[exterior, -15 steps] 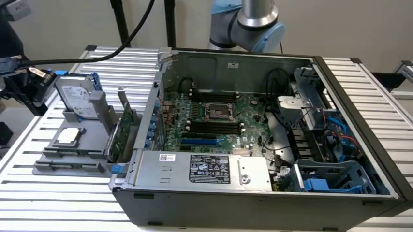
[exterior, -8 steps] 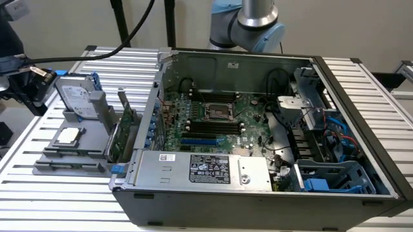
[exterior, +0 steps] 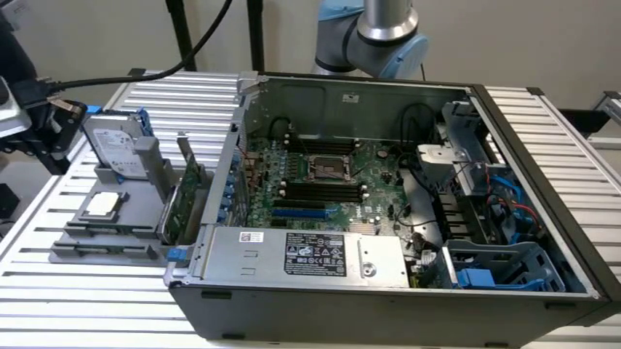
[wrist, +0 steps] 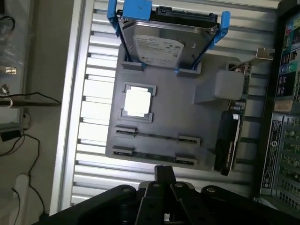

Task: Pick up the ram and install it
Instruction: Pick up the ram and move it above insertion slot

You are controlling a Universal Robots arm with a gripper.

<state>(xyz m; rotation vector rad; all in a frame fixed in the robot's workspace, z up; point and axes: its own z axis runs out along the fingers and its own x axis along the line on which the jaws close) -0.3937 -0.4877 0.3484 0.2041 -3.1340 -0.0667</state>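
The ram point(wrist: 157, 136) shows edge-on as a long, thin, dark line, standing on its long edge in a slot of the gray tray point(wrist: 168, 112). A small gray clip point(wrist: 125, 131) holds each end, and the stick sits upright and level between them. It lies just beside the square pocket with the pale chip point(wrist: 138, 101), on the side away from the hard drive point(wrist: 164, 44). A parallel slot close by holds a similar thin greenish strip point(wrist: 154, 155); whether that is another stick cannot be told.
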